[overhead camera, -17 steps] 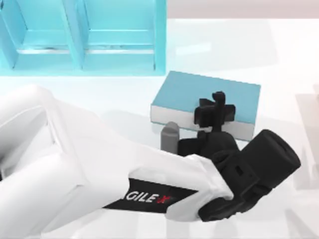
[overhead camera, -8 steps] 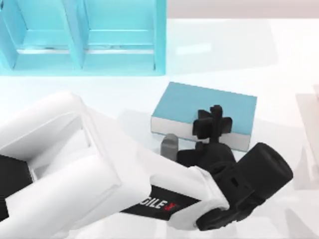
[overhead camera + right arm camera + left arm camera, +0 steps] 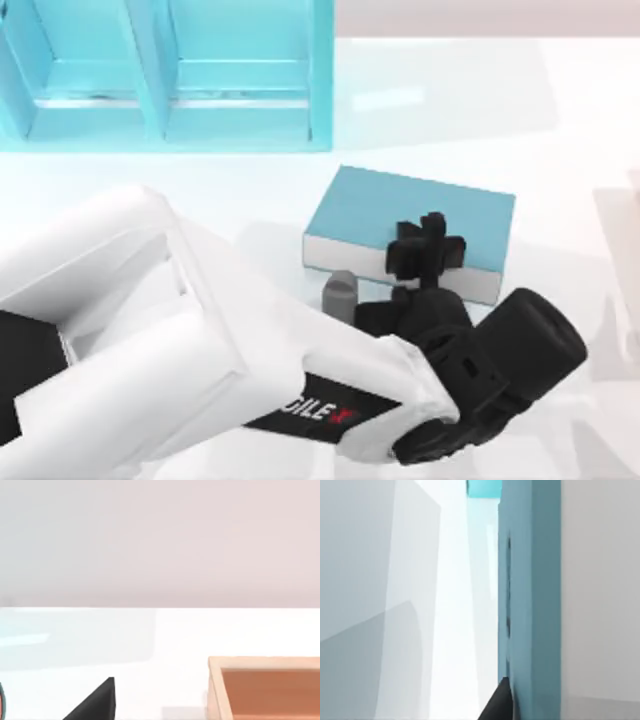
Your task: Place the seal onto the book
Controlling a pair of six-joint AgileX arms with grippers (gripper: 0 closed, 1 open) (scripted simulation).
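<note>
The book [image 3: 400, 205], teal-blue with white page edges, is held right of the table's middle. My left arm reaches across from the left, and its black gripper [image 3: 429, 243] holds the book's near edge. The left wrist view shows the book's teal cover [image 3: 530, 600] and white pages close up, with one dark fingertip [image 3: 499, 705] against them. The seal is hidden. My right gripper is off to the right, and one of its dark fingertips [image 3: 95, 702] shows above the white table.
A teal-blue compartmented shelf unit [image 3: 160, 75] fills the back left. A small grey part of the left gripper shows just in front of the book's near left corner. A shallow wooden tray [image 3: 265, 685] lies near the right gripper.
The left arm's white upper section has swung up and now covers more of the near left. The gripper, the book and the gripper's grey part sit slightly nearer the table's front than a second ago.
</note>
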